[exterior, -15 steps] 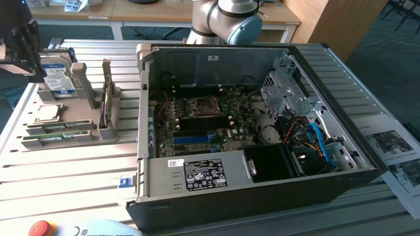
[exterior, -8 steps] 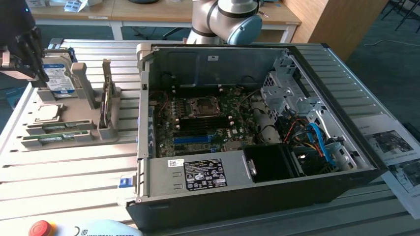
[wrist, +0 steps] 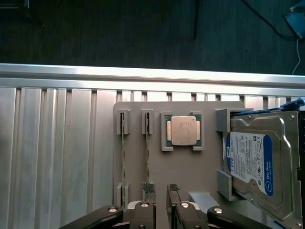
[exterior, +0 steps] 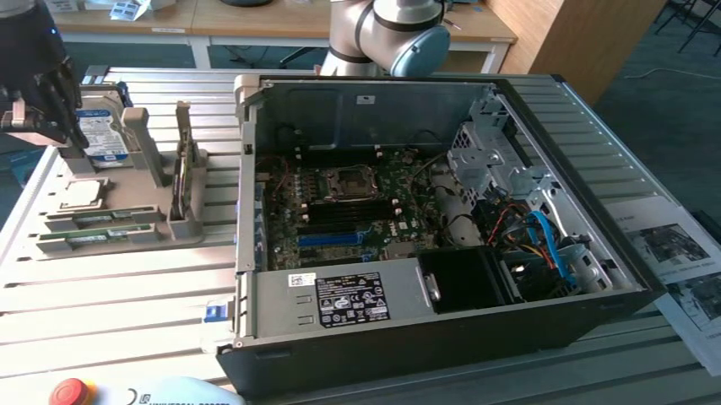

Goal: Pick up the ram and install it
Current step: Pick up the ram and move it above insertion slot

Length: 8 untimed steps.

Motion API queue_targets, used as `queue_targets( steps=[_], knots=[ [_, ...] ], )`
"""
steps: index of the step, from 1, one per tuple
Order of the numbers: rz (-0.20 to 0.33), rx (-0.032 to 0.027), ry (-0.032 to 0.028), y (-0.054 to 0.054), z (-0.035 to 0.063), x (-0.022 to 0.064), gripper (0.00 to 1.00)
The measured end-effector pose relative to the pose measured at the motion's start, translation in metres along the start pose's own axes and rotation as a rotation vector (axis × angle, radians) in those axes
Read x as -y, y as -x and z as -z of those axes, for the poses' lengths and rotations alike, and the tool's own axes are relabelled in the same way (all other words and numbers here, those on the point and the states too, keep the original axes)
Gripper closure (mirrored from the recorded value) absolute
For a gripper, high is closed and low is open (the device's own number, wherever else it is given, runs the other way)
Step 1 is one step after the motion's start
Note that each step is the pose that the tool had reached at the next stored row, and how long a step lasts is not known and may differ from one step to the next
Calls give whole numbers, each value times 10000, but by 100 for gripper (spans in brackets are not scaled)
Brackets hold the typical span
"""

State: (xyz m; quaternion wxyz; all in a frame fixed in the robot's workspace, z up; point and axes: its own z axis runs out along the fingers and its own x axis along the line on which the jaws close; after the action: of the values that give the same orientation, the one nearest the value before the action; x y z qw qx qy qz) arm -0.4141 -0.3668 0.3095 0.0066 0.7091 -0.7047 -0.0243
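In the exterior view, a grey holder [exterior: 181, 226] on the exterior view's left carries a hard drive [exterior: 101, 135], a processor [exterior: 84, 194], the ram [exterior: 100, 221] beside the processor, and a second stick [exterior: 90, 242] nearer. To the right, an open computer case [exterior: 451, 346] with its motherboard [exterior: 338, 211] sits on the slatted metal table [exterior: 113, 287]; desks stand behind. My gripper [exterior: 51, 126] hangs over the holder's far end.

In the wrist view, the ram [wrist: 147, 152] stands on edge in the holder, thin and green. My gripper [wrist: 161, 191] is part open, gripping nothing, 1 fingertip [wrist: 148, 188] over the ram's end.
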Motion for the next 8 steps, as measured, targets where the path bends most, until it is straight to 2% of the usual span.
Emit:
queue_targets(
  steps=[8],
  knots=[
    [0, 1, -1, -3, -115, 5, 76]
  ],
)
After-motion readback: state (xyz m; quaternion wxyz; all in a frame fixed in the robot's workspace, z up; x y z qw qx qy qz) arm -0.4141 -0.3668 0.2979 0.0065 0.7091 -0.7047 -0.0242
